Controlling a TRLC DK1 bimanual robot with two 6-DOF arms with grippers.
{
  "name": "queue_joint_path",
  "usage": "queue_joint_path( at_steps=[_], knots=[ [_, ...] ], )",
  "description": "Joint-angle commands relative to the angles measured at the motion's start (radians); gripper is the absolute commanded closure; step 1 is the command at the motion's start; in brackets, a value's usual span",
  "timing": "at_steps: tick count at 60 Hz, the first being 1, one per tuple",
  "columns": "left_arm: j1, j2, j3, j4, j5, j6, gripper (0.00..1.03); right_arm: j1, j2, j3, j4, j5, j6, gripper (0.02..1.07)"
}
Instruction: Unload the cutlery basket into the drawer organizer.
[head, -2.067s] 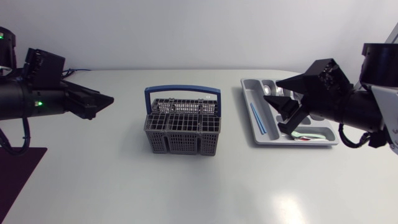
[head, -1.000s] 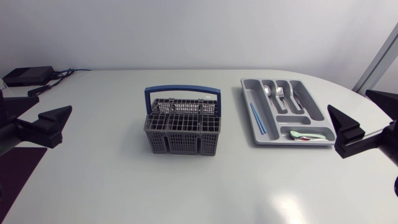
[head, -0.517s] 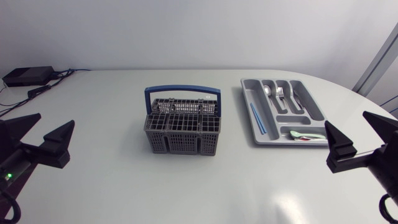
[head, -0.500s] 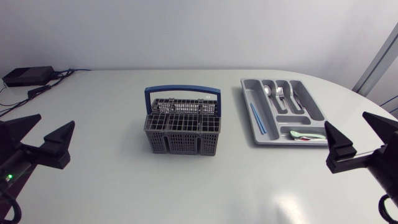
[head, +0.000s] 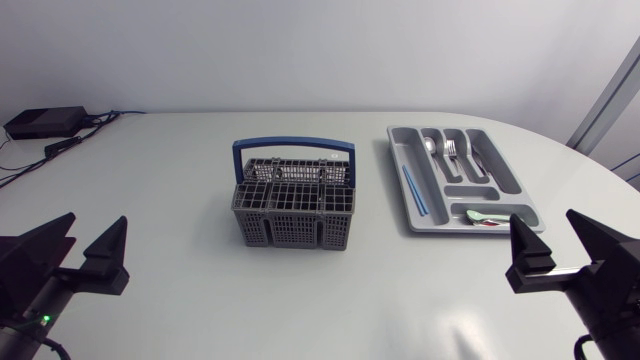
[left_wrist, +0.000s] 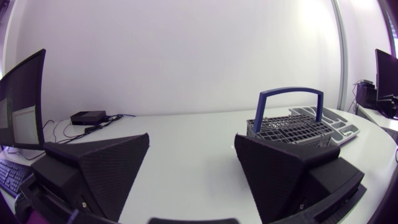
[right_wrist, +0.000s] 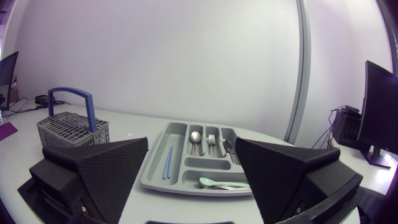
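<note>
Basket (head: 294, 210) well apart from left tool (head: 95, 226), organizer (head: 398, 165) nearer right tool (head: 545, 222).

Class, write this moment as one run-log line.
basket: looks empty | organizer: cutlery inside | left pincer: open, empty | right pincer: open, empty

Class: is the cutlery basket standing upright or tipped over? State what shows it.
Upright. The cutlery basket rests on its base on the table, with its blue handle arching above its top.
</note>
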Motion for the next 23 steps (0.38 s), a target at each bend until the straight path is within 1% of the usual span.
queue_joint_path(
  at_steps=[1, 23],
  knots=[
    [-0.014, -0.044, -0.054, 0.024, -0.017, -0.051, 0.04, 0.021, -0.032, -0.046, -0.001, 0.026, 0.064, 0.06],
    [-0.018, -0.061, -0.070, 0.030, -0.023, -0.060, 0.04, 0.028, -0.044, -0.056, -0.001, 0.036, 0.076, 0.06]
  ],
)
